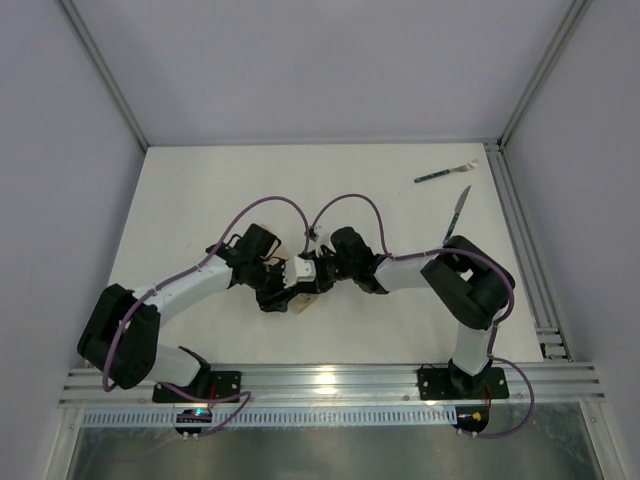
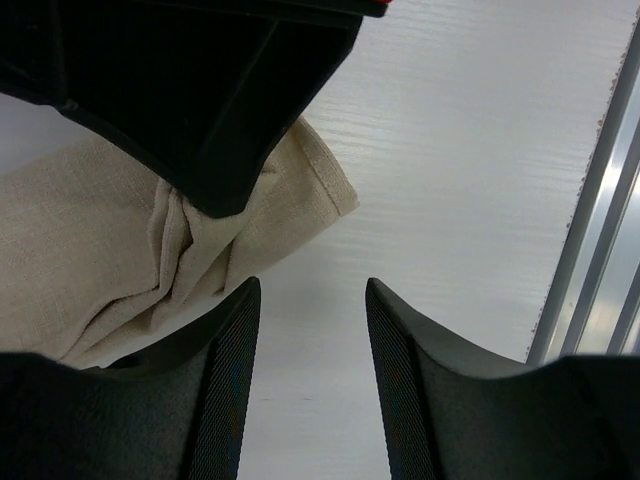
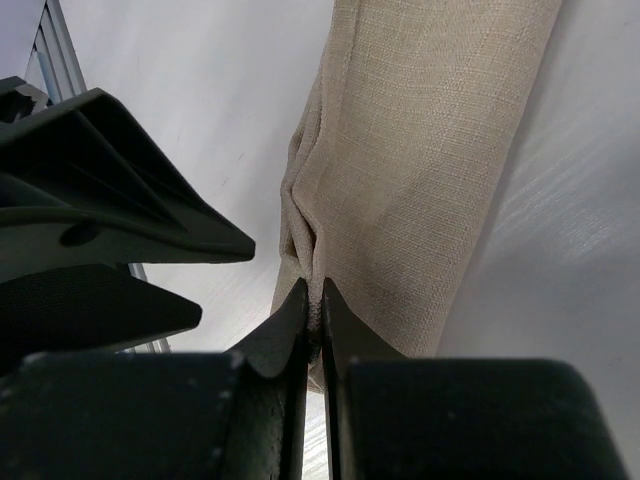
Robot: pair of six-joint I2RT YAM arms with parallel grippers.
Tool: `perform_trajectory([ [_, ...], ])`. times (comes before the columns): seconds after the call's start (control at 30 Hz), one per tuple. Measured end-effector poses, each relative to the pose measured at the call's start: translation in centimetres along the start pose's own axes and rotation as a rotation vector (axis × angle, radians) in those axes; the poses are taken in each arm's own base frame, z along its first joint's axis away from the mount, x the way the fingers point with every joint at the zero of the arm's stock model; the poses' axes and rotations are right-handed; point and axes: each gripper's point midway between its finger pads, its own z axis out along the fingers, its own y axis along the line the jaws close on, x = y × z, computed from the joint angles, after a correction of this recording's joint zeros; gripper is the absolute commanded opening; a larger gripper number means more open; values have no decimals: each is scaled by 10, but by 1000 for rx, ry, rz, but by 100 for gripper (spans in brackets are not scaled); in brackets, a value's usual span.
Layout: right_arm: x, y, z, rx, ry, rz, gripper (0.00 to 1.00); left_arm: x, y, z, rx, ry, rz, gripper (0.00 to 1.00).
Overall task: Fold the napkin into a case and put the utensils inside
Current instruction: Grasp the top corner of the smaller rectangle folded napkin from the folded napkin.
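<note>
The beige napkin (image 2: 90, 250) lies folded into a narrow strip (image 3: 430, 150) at mid-table, mostly hidden under both grippers in the top view, with only a corner (image 1: 306, 299) showing. My right gripper (image 3: 313, 298) is shut on a pinched fold of the napkin. My left gripper (image 2: 312, 300) stands open just beside the napkin's corner, with only bare table between its fingers. The two grippers (image 1: 283, 296) (image 1: 308, 275) nearly touch. The fork (image 1: 445, 173) and the knife (image 1: 457, 212), both green-handled, lie at the far right, apart from the cloth.
An aluminium rail (image 1: 520, 230) runs along the table's right edge, close to the utensils, and another (image 1: 320, 380) runs across the front by the arm bases. White walls close in the back and sides.
</note>
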Motion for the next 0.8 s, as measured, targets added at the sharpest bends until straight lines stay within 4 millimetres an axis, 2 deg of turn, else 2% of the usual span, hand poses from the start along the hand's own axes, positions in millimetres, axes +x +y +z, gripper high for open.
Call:
perform_trajectory([
  [0.17,-1,0,0,-2,-3,0,4,1,13,10,-36,12,-36,54],
  [0.4,-1,0,0,-2,-4,-1,4,-10,27,11,-95,-29,-43,54],
  [0.5,-1,0,0,-2,-4,-2,4,-11,29,13,-100,-35,-55,49],
  [0.53,-1,0,0,-2,-4,-2,4,-9,29,15,-95,-30,-63,42],
  [0.63,0,0,0,1,0,-2,4,-4,26,21,-68,-15,-86,32],
  [0.7,3,-2,0,4,8,3,4,-3,25,22,-51,-18,-101,32],
  [0.8,3,-2,1,5,9,4,4,-3,21,17,-24,-34,-141,37],
])
